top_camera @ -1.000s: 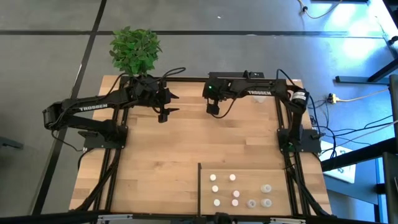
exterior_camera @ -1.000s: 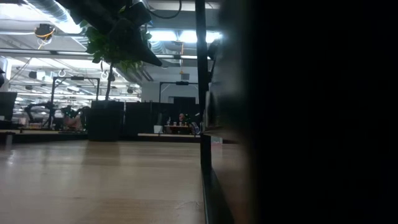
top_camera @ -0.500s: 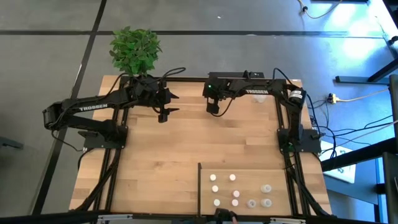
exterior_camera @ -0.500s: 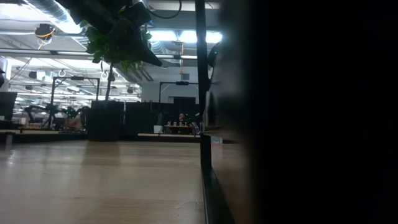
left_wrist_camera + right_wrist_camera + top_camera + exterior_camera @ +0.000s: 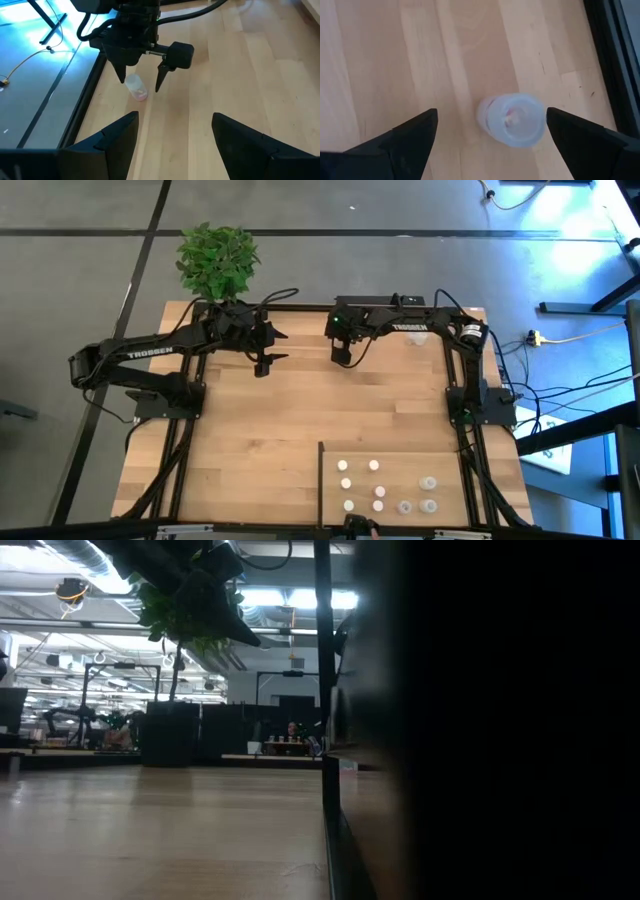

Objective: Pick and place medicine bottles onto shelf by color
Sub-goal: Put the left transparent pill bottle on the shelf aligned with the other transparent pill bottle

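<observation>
R end effector (image 5: 141,85), fingers wide, hangs right over a pinkish bottle (image 5: 512,120) standing upright on the table (image 5: 300,410); L end effector (image 5: 262,360) also wide, farther.

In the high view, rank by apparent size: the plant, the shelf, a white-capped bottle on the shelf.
1. Shelf, the widest patch.
2. Plant, clearly smaller, though it stands taller and nearer the camera, so it may look enlarged.
3. White-capped bottle, only a dot.

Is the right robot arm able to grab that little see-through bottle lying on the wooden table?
Probably yes: the right gripper hangs open directly above the small clear bottle, nothing lying between them.
</observation>
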Tool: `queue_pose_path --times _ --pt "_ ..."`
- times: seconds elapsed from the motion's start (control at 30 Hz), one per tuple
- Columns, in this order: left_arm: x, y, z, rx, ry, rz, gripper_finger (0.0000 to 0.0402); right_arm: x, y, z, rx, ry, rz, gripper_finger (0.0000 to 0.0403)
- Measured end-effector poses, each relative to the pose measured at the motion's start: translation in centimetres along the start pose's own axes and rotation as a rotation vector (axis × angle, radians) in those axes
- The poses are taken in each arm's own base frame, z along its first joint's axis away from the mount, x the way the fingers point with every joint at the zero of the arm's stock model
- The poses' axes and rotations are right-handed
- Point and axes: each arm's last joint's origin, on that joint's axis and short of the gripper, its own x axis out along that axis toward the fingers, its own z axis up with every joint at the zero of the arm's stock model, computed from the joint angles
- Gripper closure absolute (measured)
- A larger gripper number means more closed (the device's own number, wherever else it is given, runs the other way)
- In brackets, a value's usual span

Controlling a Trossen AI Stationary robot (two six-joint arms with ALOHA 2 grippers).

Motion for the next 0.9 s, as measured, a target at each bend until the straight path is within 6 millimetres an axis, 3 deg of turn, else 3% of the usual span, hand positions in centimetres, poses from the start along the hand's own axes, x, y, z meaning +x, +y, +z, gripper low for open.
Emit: queue_pose_path --times 0.2,0.9 --pt "0.00 0.00 0.00 0.000 0.000 0.000 0.0155 0.00 0.00 -0.01 -0.001 0.001 0.001 0.0051" --pt "0.00 0.00 0.00 0.000 0.000 0.000 0.0155 -0.02 0.11 -0.10 0.115 0.008 0.025 0.0193"
